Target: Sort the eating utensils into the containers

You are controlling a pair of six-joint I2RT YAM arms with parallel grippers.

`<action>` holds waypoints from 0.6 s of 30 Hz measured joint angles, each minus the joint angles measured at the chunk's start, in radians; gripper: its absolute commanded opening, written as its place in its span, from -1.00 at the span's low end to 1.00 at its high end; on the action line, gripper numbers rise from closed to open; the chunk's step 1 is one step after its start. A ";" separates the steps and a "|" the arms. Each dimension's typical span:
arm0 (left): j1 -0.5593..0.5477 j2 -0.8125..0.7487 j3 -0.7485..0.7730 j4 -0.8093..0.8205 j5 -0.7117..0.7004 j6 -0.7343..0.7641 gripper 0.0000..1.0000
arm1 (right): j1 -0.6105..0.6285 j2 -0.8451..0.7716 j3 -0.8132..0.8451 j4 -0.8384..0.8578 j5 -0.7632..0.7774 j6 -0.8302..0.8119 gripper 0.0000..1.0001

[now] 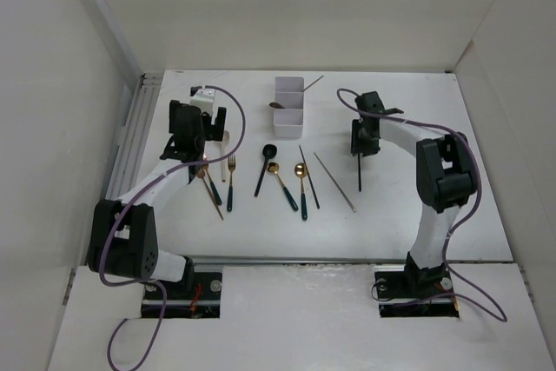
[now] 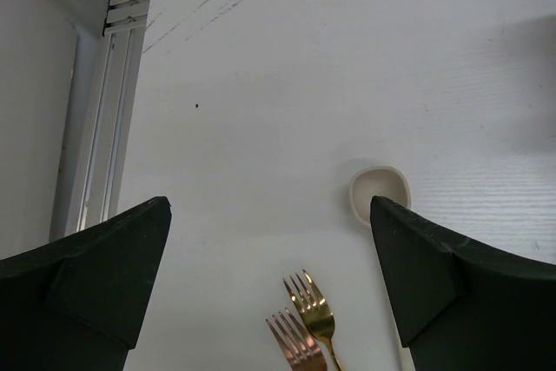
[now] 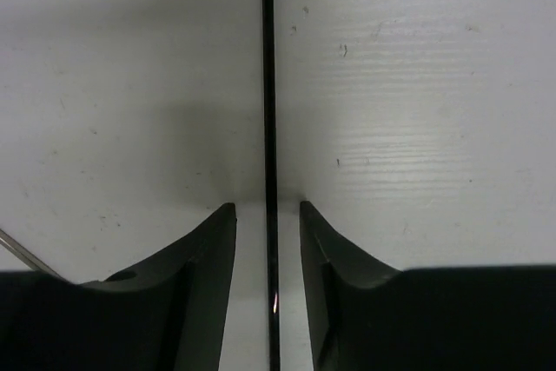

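Black chopstick (image 3: 268, 84), both ends offscreen, between tips of right pincer (image 3: 268, 206)

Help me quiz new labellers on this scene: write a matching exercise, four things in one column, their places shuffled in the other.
Things
1. white plastic three-compartment box
2. all-black spoon
3. thin dark chopstick
4. gold-headed fork

Places
A. between the jaws of the right gripper
B. far middle of the white table
C. on the table, seen between the wide-open jaws of the left gripper
D. lying flat on the near side of the box, no gripper around it

Pairs: 1-B, 2-D, 3-A, 4-C
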 measured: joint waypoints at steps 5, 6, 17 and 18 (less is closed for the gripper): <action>0.000 -0.005 0.000 -0.009 0.021 0.000 0.98 | 0.000 0.026 0.043 -0.044 0.005 0.005 -0.71; 0.000 -0.005 0.000 -0.014 0.029 0.000 0.98 | 0.000 0.036 0.058 -0.055 0.007 0.003 -0.85; 0.000 -0.005 0.000 -0.023 0.058 0.000 0.98 | -0.002 0.003 0.021 -0.040 0.030 0.012 -1.00; 0.000 -0.005 0.000 -0.023 0.058 0.001 0.98 | -0.002 -0.024 -0.010 -0.026 0.039 0.015 -1.00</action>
